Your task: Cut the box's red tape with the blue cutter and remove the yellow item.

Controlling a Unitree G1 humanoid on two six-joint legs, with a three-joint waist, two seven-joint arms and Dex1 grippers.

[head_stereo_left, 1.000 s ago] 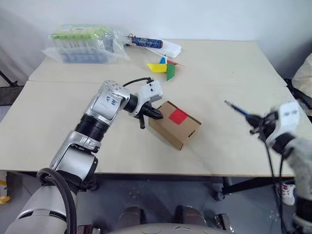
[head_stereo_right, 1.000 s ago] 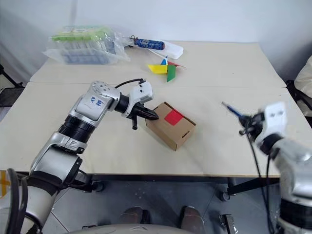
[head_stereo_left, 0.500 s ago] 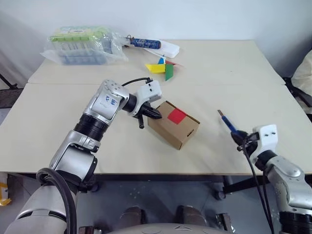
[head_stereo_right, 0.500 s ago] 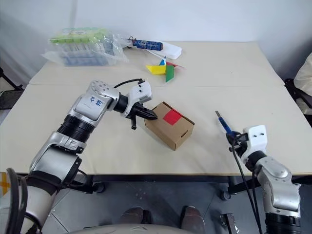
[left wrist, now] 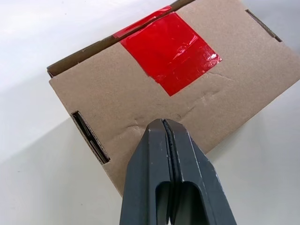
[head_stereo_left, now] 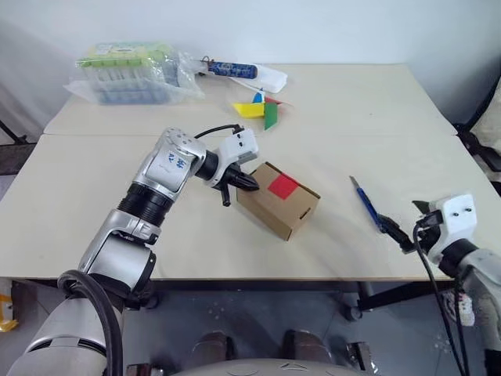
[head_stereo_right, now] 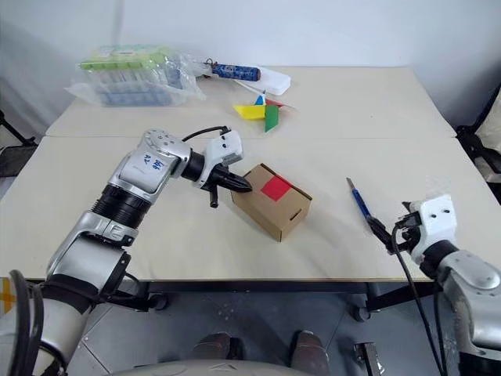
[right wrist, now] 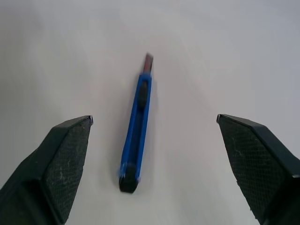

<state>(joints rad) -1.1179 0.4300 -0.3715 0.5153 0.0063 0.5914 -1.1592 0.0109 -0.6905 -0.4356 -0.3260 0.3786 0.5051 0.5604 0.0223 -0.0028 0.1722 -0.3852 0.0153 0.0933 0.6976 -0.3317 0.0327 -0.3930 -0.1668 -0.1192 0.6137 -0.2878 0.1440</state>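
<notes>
Left eye view: box (head_stereo_left: 278, 200) sits mid-desk (head_stereo_left: 352, 117), lid closed, red tape (head_stereo_left: 284, 186) on top toward its far edge and, from the left wrist view, slit along the lid seam. Left claw (head_stereo_left: 249, 183) has its fingers pressed together, holding nothing, tip against the box's left end, pinning it. Blue cutter (head_stereo_left: 367, 205) lies flat on the desk well to the right of the box, blade end pointing away from the robot, nothing touching it. Right claw (head_stereo_left: 412, 222) hangs just past the cutter's near end, further right of the box, spread wide and empty; the right wrist view shows the cutter (right wrist: 136, 137) lined up between the two pads (right wrist: 65, 159). Yellow item not seen, presumably inside the box. Pinwheel (head_stereo_left: 262, 110), plastic package (head_stereo_left: 133, 70) and patterned tube (head_stereo_left: 231, 69) lie beyond the box, irrelevant.

Step in hand, by judgement: cutter lies loose on the desk, tape already cut, so opening the lid comes next. To do it well: move clear of the cutter, then lift the lid from its slit edge. Left claw should keep bracing the box so it doesn't slide when the lid is lifted.
</notes>
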